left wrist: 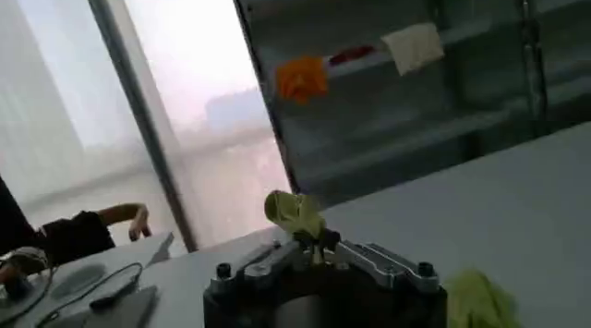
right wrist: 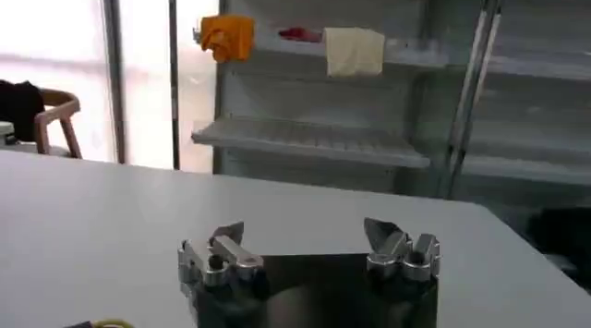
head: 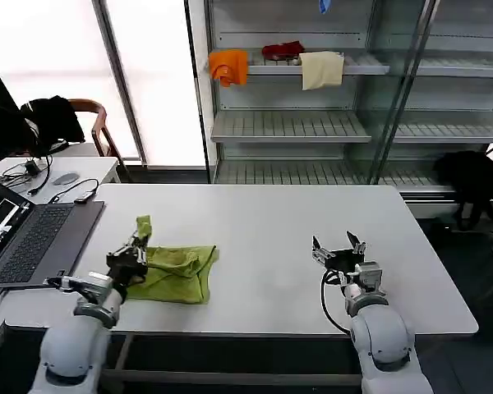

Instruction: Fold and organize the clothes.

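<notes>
The white table (head: 263, 238) takes most of the head view, with a shelf rack (head: 312, 123) behind it and a laptop (head: 33, 238) at its left edge. On the rack lie an orange cloth (head: 228, 66), a red cloth (head: 283, 51) and a cream cloth (head: 321, 69); they are not part of the work.

The T-shirt (head: 177, 275) lies on the left part of the table, near the front edge, already bunched into a small packet. One corner of it stands up, pinched in the left gripper (head: 135, 249), whose fingers are pressed together on the cloth. The right gripper (head: 338, 250) waits well apart on the right side, low over the bare table, with its fingers spread and nothing between them.

I judge that a fold is in hand: the raised corner probably must be carried across the packet and laid down flat. The next move calls for a steady pull, so that the lower layers do not slide, and maybe for the right gripper to come and hold the other side.

The left wrist view shows the lifted green tip rising from between the pressed fingertips (left wrist: 314, 251), which the head view gives less plainly. The right wrist view shows clearly the wide gap between its own fingers (right wrist: 226, 251).
</notes>
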Controlling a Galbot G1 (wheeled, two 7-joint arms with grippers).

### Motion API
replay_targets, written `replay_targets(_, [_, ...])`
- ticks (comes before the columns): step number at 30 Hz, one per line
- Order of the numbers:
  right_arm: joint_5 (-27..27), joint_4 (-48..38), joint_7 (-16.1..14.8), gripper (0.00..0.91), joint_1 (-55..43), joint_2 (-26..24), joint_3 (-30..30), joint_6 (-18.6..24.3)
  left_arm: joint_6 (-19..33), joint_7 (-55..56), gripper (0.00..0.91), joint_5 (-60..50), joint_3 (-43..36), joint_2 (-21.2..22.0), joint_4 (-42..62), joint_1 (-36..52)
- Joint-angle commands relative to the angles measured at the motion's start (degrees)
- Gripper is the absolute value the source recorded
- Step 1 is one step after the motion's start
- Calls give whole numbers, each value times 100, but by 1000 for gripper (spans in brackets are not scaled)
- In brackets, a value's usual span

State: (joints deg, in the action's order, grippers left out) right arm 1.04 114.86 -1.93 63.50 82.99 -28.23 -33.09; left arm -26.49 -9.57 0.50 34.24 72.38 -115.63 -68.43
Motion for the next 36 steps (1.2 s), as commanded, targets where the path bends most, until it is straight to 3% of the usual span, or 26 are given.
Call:
replay_targets(1, [-8, 113, 6, 907, 93, 14, 7, -1, -122, 465, 10, -502, -1100, 585, 24, -70])
replay_targets(11, [-65, 191, -14, 907, 132, 31, 48, -1, -199, 564, 10, -583, -1268, 855, 361, -2])
replay_targets(12, [-66, 189, -16, 907, 132, 28, 47, -1, -201, 584, 40, -588, -1280, 874, 398, 6])
replay_targets(13, [-67, 183, -16, 907, 132, 28, 48, -1, -204, 591, 171, -588, -1289, 902, 424, 15])
replay_targets(14, [-66, 177, -19, 907, 133, 24, 48, -1, -211, 621, 423, -600, -1304, 911, 454, 28])
replay_targets(15, [-68, 172, -20, 907, 131, 21, 49, -1, -229, 654, 907, -621, -1330, 963, 475, 37])
replay_targets(30, [-87, 113, 28, 907, 43, 25, 23, -3, -164, 864, 907, -507, -1731, 1377, 467, 40])
replay_targets(33, [-98, 85, 23, 907, 28, 48, 26, -2, 72, 834, 907, 42, -1528, 1259, 129, -1])
replay_targets(36, [-89, 112, 3, 907, 28, 37, 27, -3, 161, 647, 907, 831, -787, 888, -129, 2])
